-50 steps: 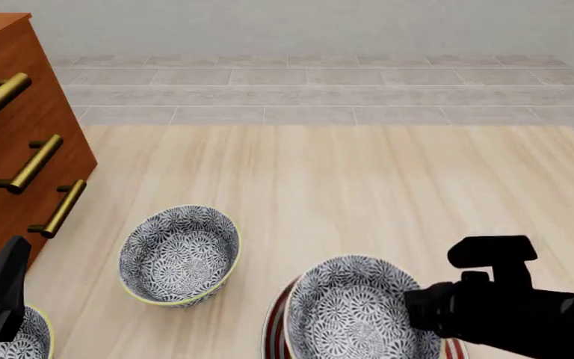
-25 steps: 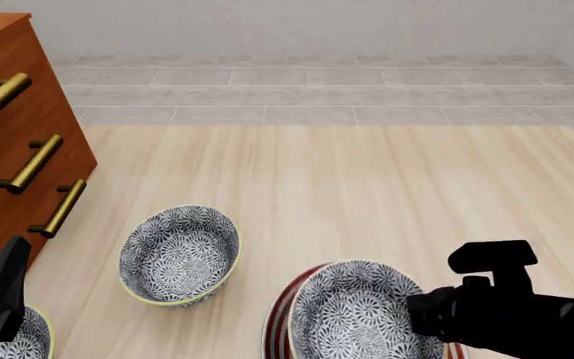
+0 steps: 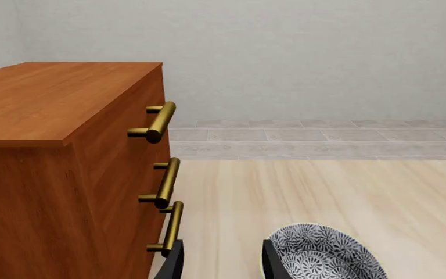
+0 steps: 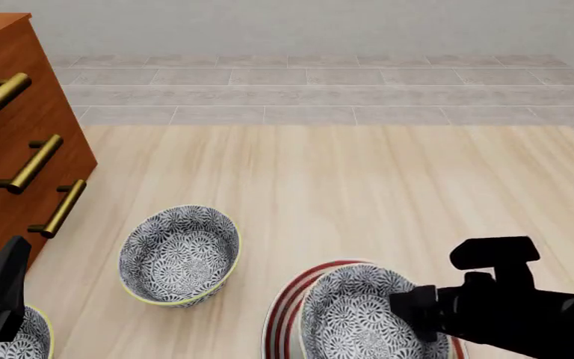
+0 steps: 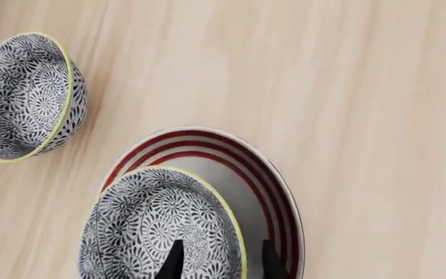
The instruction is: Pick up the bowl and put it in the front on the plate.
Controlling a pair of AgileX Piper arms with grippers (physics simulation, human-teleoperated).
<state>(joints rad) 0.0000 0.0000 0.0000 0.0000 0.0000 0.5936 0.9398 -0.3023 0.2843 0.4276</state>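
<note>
Right pincer (image 5: 216,260) open astride the bowl (image 5: 157,224) rim, bowl directly beneath, over the plate (image 5: 277,192) (left pincer (image 3: 219,261) released, well apart).

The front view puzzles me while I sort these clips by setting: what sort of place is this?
Probably a simulated home room: a wooden dresser with brass handles, patterned bowls and a red-ringed plate on pale wood, against a plain wall.
</note>
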